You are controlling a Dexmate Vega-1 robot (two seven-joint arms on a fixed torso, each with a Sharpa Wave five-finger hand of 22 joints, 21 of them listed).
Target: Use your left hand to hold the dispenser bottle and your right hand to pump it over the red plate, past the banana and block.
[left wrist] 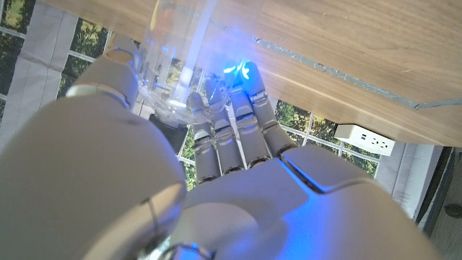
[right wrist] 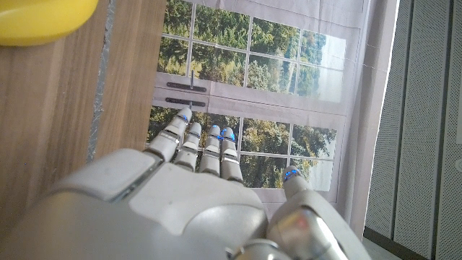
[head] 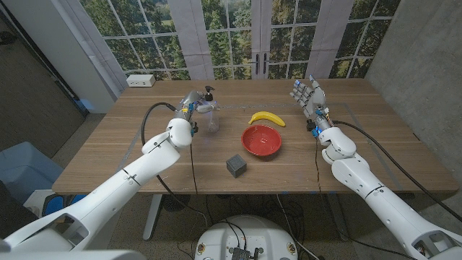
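A clear dispenser bottle (head: 211, 118) with a black pump head stands on the table left of centre. My left hand (head: 189, 105) is at its left side. In the left wrist view my left hand's fingers (left wrist: 229, 126) curl around the clear bottle (left wrist: 172, 68). The red plate (head: 262, 140) lies right of the bottle, with the banana (head: 267, 118) just behind it and the grey block (head: 236, 165) in front of it. My right hand (head: 309, 97) is raised at the right of the banana, fingers spread and holding nothing. The right wrist view shows that hand (right wrist: 195, 198) and the banana's end (right wrist: 40, 18).
A white power strip (head: 140, 80) lies at the table's far left corner and also appears in the left wrist view (left wrist: 364, 137). A blue bin (head: 22, 167) stands on the floor left of the table. Windows stand behind the table.
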